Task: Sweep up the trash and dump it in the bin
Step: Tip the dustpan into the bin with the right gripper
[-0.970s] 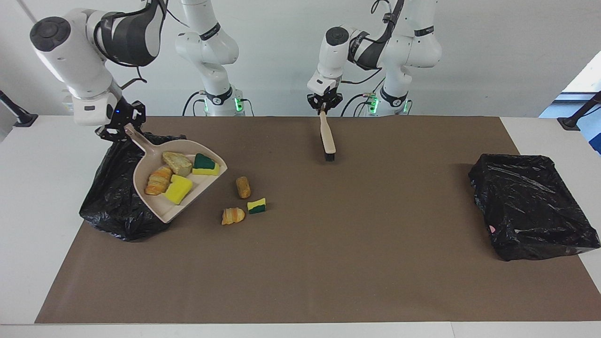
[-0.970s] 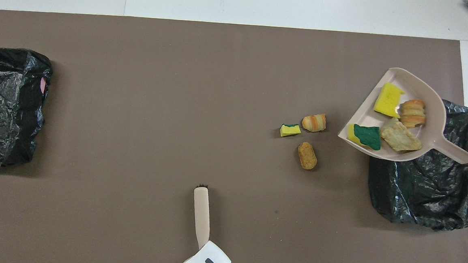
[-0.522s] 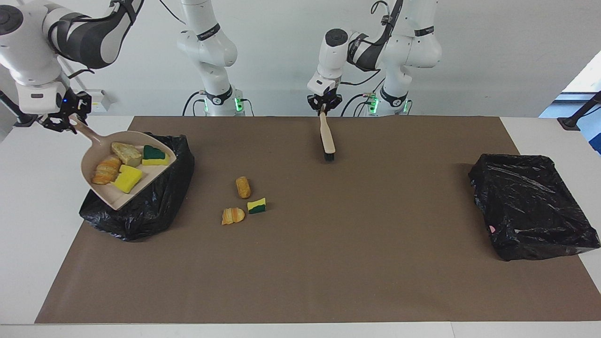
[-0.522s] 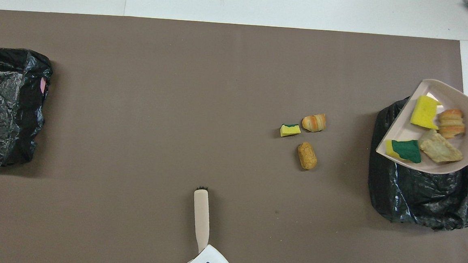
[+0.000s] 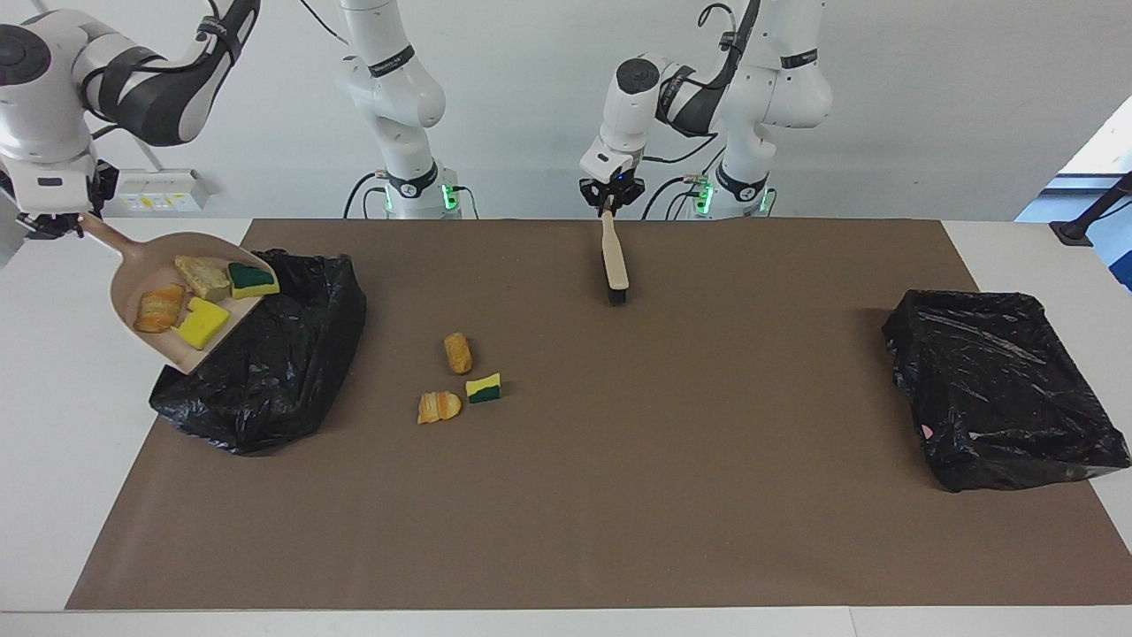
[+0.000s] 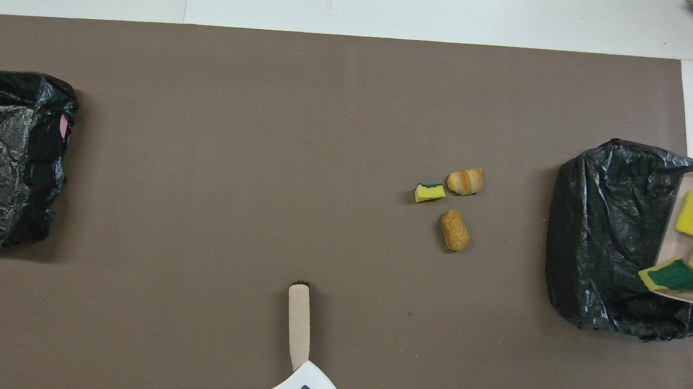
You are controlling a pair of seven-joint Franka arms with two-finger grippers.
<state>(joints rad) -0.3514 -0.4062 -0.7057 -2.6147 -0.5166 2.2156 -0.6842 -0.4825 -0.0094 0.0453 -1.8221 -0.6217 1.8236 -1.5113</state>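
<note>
Since a second ago I have carried the dustpan (image 5: 168, 305) off the mat and up past the outer edge of the bin (image 5: 265, 354) at my right arm's end of the table. My right gripper (image 5: 55, 221) is pinching the pan's handle, and the pan slopes down from my claw toward the bin, its open lip over the bag's rim. Four scraps ride in it: a green-backed sponge (image 5: 252, 279), a yellow sponge (image 5: 202, 322), a pale bread chunk (image 5: 202, 276) and a striped roll (image 5: 159, 308). Below and away from that claw, three more lie on the mat: a tan chunk (image 5: 457, 352), a small roll (image 5: 438, 406) and a little sponge piece (image 5: 484, 387).

My left gripper (image 5: 610, 199) waits, clamped on the brush (image 5: 615, 261) that hangs bristles-down to the mat (whether they touch it I cannot quite tell).

To dump well, I should raise the handle steadily, keeping the lip over the bag's opening, so nothing bounces off the plastic.
</note>
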